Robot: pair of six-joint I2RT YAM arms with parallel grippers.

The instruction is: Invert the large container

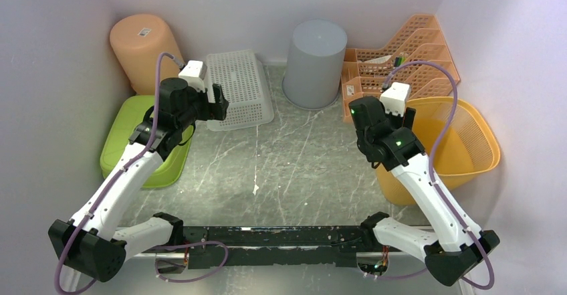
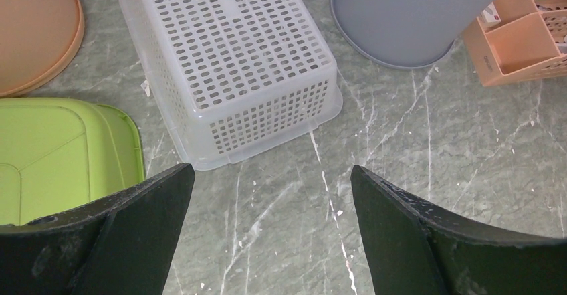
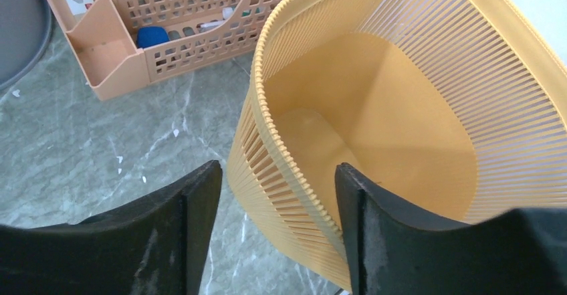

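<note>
My right pincer (image 3: 277,174) stands half-wide astride the near wall of the upright yellow slatted basket (image 3: 414,94) on the right of the marble table (image 2: 434,161), one finger inside, one outside and clear of it, while my left pincer (image 2: 271,174) hangs wide open near the overturned white perforated basket (image 2: 234,47).

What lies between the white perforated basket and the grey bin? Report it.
Nothing lies there. Only bare marbled tabletop separates the white basket from the grey bin, seen clearest in the left wrist view.
</note>
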